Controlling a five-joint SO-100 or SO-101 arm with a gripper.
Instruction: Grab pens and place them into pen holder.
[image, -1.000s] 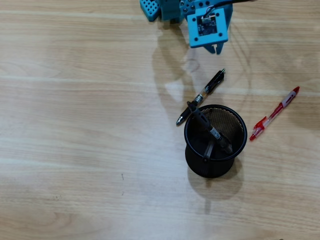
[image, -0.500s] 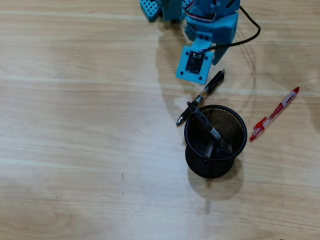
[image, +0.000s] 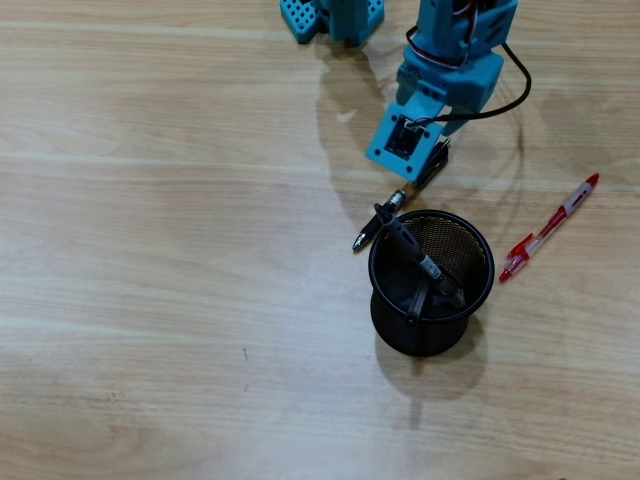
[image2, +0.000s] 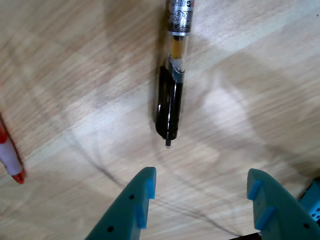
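Beside the pen holder, on its upper-left side in the overhead view, a dark pen lies flat on the wooden table, its length pointing from the arm toward the cup's rim. I have the gripper hovering above that pen with its fingers spread apart and nothing between them. In the wrist view the pen's black clip end points down toward the gap, yet the pen sits up-frame of the fingertips, so I judge the arm must reach a little farther before closing.

Inside the holder at least one dark pen leans against the mesh wall, so part of the job looks done. To the right of the holder in the overhead view, close beside it, the red-and-clear pen waits on the table; its red tip shows at the wrist view's left edge.
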